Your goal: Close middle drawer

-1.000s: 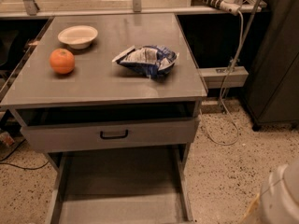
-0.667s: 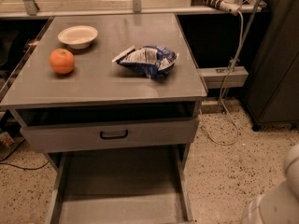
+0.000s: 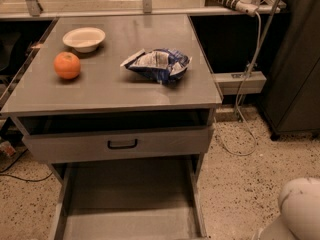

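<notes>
The middle drawer [image 3: 127, 204] is pulled far out at the bottom of the camera view, a long shallow grey tray with nothing in it. Its front panel and handle are cut off by the lower frame edge. Above it the taller-fronted grey drawer [image 3: 117, 145] with a black handle [image 3: 122, 144] stands slightly out from the cabinet. My gripper is not in view. Only a white rounded part of my arm [image 3: 298, 209] shows at the bottom right corner, to the right of the open tray and apart from it.
On the grey cabinet top [image 3: 110, 86] sit an orange [image 3: 67, 65], a white bowl [image 3: 84, 38] and a blue-and-white snack bag [image 3: 159, 64]. A cable [image 3: 250, 79] hangs down at the right near a dark cabinet [image 3: 295, 79]. The floor is speckled [image 3: 240, 184].
The white arm part at the bottom right has shifted slightly. Both drawers and the objects on top stand as before.
</notes>
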### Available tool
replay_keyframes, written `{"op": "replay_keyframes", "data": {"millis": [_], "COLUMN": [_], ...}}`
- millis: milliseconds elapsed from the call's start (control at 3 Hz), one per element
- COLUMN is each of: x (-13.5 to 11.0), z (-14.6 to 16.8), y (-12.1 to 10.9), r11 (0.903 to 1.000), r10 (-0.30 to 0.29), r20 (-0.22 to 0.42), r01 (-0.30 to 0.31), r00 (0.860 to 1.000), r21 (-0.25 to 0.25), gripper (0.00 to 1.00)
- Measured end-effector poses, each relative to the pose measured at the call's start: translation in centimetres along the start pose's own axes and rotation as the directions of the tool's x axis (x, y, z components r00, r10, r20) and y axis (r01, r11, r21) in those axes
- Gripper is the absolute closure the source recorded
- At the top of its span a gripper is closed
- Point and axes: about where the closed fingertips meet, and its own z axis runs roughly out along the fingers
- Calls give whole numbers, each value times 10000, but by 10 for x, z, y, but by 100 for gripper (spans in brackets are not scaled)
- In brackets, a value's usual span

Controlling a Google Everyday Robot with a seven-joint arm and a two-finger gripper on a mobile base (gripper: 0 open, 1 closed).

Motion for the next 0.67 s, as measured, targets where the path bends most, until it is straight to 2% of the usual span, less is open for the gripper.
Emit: {"op": "replay_keyframes", "data": {"millis": [333, 667], "x": [10, 20], "z": [32, 85], "y": [-11, -33], "r11": [9982, 9890], "r10": [573, 1396], "r20": [-84, -169], "r01": [-574, -1403], "r00": [9983, 9901], "r21": [-181, -472], "gripper": [100, 100]}}
